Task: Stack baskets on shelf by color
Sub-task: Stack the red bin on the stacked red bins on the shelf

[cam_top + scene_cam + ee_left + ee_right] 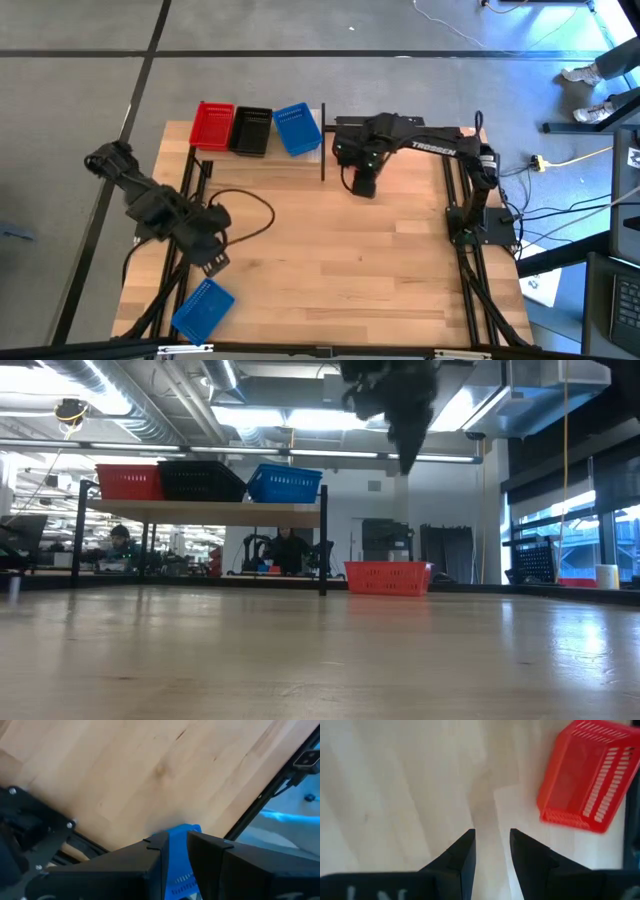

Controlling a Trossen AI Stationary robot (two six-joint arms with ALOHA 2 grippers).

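On the shelf (200,510) at the far left stand a red basket (211,125), a black one (250,131) and a blue one (297,129) in a row. My left gripper (215,262) is part open and empty above another blue basket (203,308) at the table's near-left corner. A red basket (582,775) rests on its bottom on the table near the far edge. My right gripper (492,845) hangs open above the bare table beside it, pointing down, with nothing between the fingers. In the high view my right arm hides this red basket. My left gripper holds nothing between its two fingers, which slant down from above. The blue basket below reaches toward the table's near edge (203,308).
A black cable (255,215) loops over the table's left half. Black frame struts (470,260) run along both sides. The shelf's black post (323,140) stands left of my right gripper. Bare wood lies mid-table. People sit in the room beyond.
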